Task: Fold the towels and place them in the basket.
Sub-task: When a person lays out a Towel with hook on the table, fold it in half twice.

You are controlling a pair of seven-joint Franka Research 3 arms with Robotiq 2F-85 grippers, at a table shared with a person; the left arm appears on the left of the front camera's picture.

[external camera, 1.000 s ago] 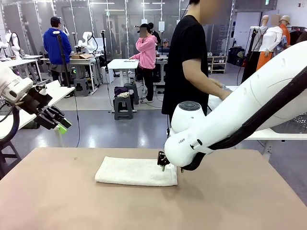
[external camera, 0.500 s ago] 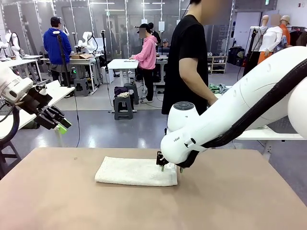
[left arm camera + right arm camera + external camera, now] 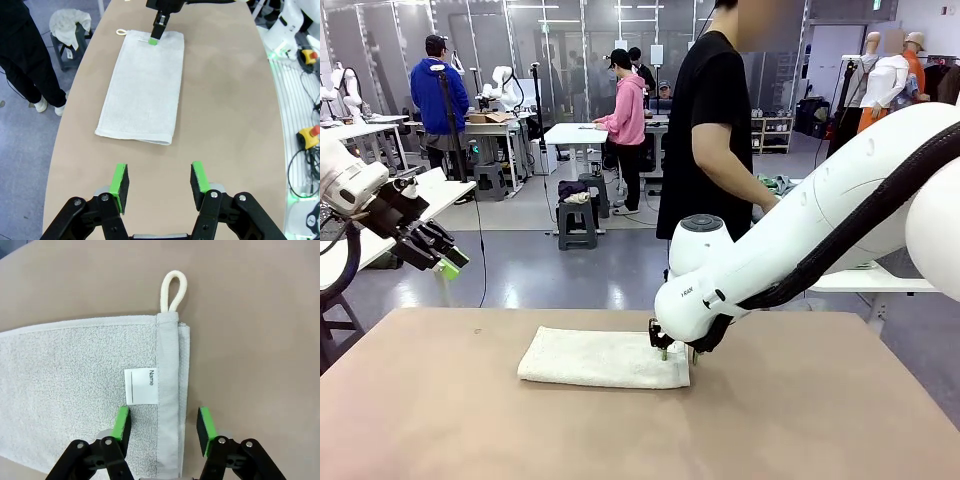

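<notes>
So, front view: the off-white towel [image 3: 605, 358] lies folded on the table [image 3: 820, 420]. The right gripper [image 3: 672, 350] is down at its right end, and the left gripper [image 3: 435, 250] hangs up off the table's left side.

Left wrist view: left gripper [image 3: 160, 182] jaws wide apart, nothing between them, towel [image 3: 142, 90] lying ahead.

Right wrist view: right gripper [image 3: 162, 425] pads apart, straddling the towel's hemmed end, right by the name tag [image 3: 141, 386] and hanging loop [image 3: 172, 290].
</notes>
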